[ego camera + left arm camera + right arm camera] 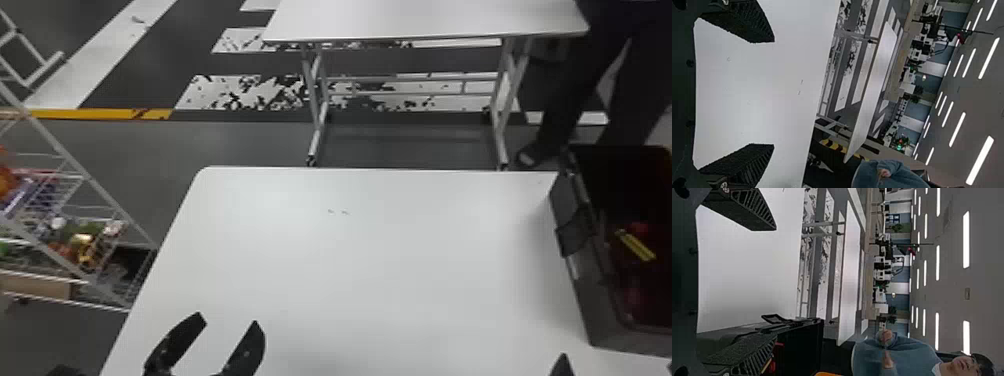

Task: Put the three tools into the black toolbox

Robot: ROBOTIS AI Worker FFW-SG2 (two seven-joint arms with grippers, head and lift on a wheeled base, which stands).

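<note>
In the head view my left gripper (227, 322) is open above the near left of the white table (350, 260), holding nothing. The left wrist view shows this gripper (774, 93) with its fingers wide apart. My right gripper (562, 367) is low at the head view's bottom edge, just left of the toolbox's near end; in the right wrist view the gripper (775, 282) is open and empty. The black toolbox (590, 305) stands uncovered at the table's right side. Inside it lie a yellow piece (635, 245) and red pieces (634, 297), their exact shapes unclear.
A wire rack (75, 175) with baskets of goods stands left of the table. Beyond the far edge is a second white table (425, 20). The toolbox's black latch (572, 240) juts out over the table side.
</note>
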